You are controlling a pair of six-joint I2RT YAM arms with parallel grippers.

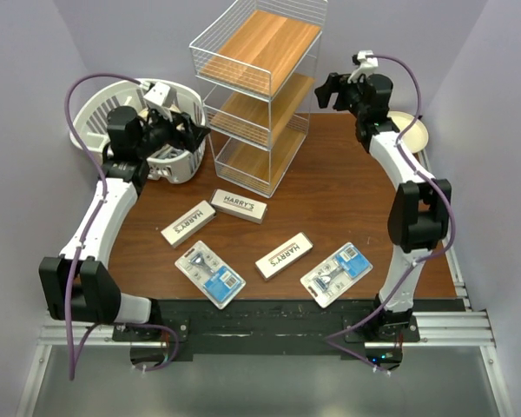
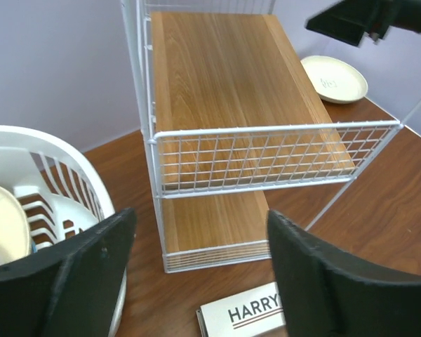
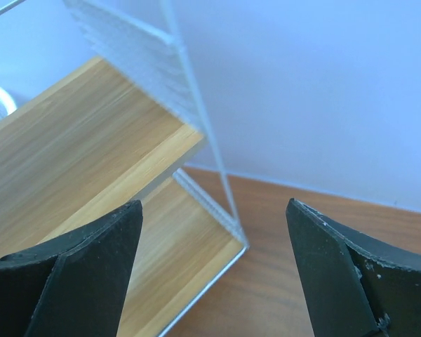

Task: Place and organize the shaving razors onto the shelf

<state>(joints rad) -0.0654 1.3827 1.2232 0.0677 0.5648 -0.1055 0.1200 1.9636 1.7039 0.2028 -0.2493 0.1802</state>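
The white wire shelf [image 1: 256, 91] with three wooden tiers stands at the back middle; its tiers are bare. It also shows in the left wrist view [image 2: 231, 140] and the right wrist view [image 3: 91, 161]. Three white "HARRY'S" boxes lie on the table: one [image 1: 240, 206] near the shelf's foot, one [image 1: 188, 223] to its left, one [image 1: 284, 255] nearer the front. The first also shows in the left wrist view [image 2: 242, 314]. Two blister packs [image 1: 209, 274] [image 1: 336, 273] lie at the front. My left gripper [image 1: 194, 133] is open and empty left of the shelf. My right gripper [image 1: 327, 90] is open and empty right of it.
A white slatted basket [image 1: 104, 113] with a cream plate [image 2: 3, 225] inside stands at the back left, under my left wrist. Another cream plate [image 1: 414, 130] lies at the back right corner. Purple walls close in on three sides.
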